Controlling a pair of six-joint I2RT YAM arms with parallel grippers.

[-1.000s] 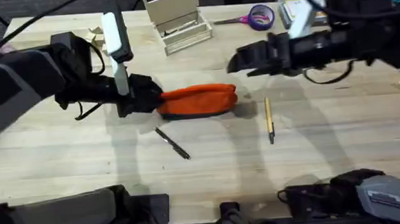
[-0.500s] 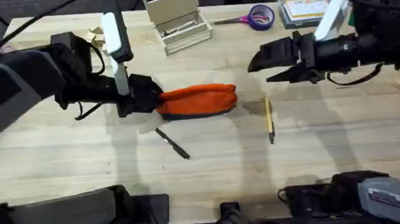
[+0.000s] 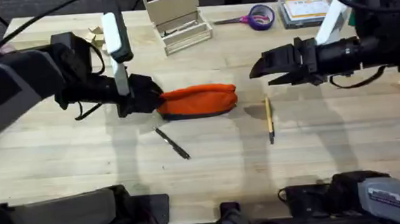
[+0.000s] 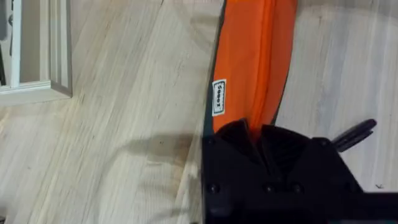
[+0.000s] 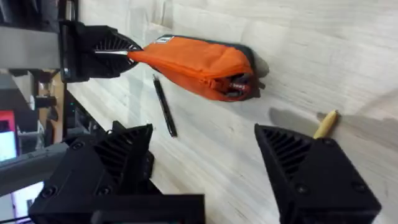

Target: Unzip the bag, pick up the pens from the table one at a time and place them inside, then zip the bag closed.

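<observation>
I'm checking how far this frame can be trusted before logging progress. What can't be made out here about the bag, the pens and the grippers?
- Bag zipper, overhead: too small to tell whether it is open.
- Bag's pinched end, left wrist: the left gripper covers it.
- Tan pen, right wrist: one finger of the open right gripper hides most of it.
- Black pen, left wrist: largely behind the gripper body.

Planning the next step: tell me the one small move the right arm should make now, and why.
Probably lower the right gripper onto the tan pen. Its jaws are open and hang just above and beyond that pen, the bag looks unzipped at its near end in the right wrist view, and the left gripper pins its other end.
</observation>
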